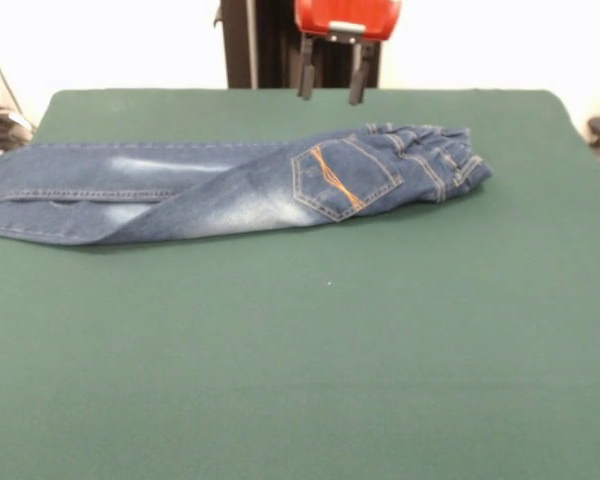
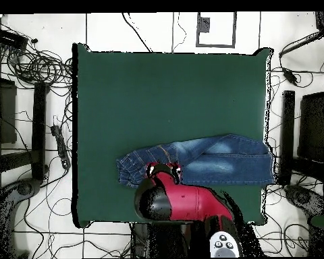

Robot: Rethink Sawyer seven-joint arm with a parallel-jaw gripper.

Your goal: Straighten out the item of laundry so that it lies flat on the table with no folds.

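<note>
One pair of blue denim jeans (image 1: 230, 185) lies on one green table (image 1: 300, 360). One back pocket (image 1: 342, 178) shows. One gripper (image 1: 330, 72) hangs above.

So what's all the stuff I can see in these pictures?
jeans: one pair, blue with whitish faded patches and orange stitching, lying on their side across the far part of the table in the front view, legs overlapping, back pocket facing up, waistband bunched at the right end
table: one, dark green, fills most of the front view
cables: many, black, on the floor around the table in the overhead view
arm: one, red and black, over the table edge nearest the robot in the overhead view
end effector: one, two dark fingers under a red housing, apart, above the jeans, holding nothing
</note>
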